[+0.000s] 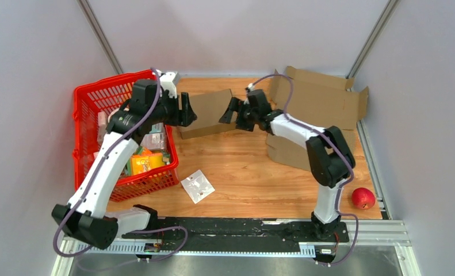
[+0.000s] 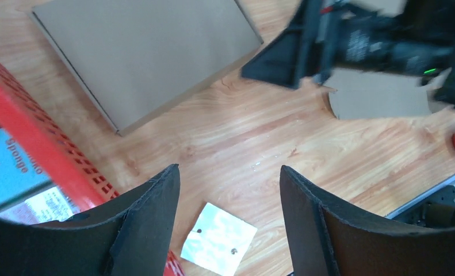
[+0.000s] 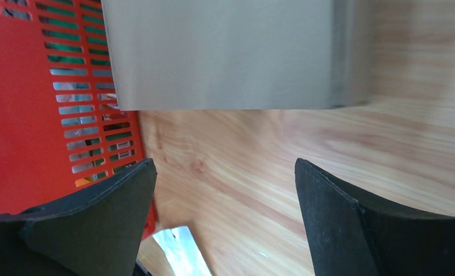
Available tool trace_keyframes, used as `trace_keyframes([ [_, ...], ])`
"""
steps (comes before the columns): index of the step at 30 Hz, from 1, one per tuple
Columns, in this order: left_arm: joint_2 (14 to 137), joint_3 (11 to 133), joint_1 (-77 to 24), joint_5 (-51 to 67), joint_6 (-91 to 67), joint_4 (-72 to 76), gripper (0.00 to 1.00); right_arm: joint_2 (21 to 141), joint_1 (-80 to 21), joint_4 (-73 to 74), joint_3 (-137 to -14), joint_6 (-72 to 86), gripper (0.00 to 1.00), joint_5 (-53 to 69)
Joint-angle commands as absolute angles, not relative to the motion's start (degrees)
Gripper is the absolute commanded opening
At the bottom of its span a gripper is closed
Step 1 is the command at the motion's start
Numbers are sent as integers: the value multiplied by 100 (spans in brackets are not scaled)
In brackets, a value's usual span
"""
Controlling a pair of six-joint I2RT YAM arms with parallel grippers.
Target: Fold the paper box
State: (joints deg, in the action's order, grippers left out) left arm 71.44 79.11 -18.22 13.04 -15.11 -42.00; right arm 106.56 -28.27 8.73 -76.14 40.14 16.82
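The right claw stands wide open and the left part open, both empty, at either end of the paper box [image 1: 206,112], which sits closed and flat-topped at the far middle of the table [image 1: 242,172]. The left claw [image 1: 187,109] is well above its left end, the right claw [image 1: 232,110] just beside its right. The folding looks finished or nearly so; whether any flap needs tucking cannot be told.

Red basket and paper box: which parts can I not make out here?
- Red basket contents: top view, left arm covers most; labels too small.
- Paper box ends: top view, left gripper and right gripper overlap them; right wrist view crops its top.
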Motion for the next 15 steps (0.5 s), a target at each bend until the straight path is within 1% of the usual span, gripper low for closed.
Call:
trace_keyframes([
  [1,6303,7954,-1775,1398,-1249,-4428,72,11284,-3656,-70,-8093,4947,92,696],
  [4,5811,7850,-1775,1433,-1221,-4649,72,11951,-3858,-500,-8445,5482,90,589],
  [7,5468,7708,-1775,1433,-1301,-4737,73,12672,-4060,-905,-9226,5442,90,510],
  [8,5380,7691,-1775,1415,-1309,-4807,73,12813,-4078,-931,-9777,5353,91,388],
  [10,5326,7629,-1775,1485,-1327,-4834,74,13321,-4061,-949,-10359,5143,92,413],
  [12,5335,7594,-1810,1738,-1362,-4808,75,13491,-3921,-503,-10939,4905,92,728],
  [13,5326,7498,-1880,1792,-1449,-4764,75,13248,-3868,-292,-10916,4782,93,825],
  [14,5326,7436,-1950,1793,-1485,-4607,75,12975,-3745,258,-10768,4529,93,904],
  [15,5326,7357,-2090,1689,-1520,-4501,75,12668,-3683,438,-10079,4396,95,888],
])
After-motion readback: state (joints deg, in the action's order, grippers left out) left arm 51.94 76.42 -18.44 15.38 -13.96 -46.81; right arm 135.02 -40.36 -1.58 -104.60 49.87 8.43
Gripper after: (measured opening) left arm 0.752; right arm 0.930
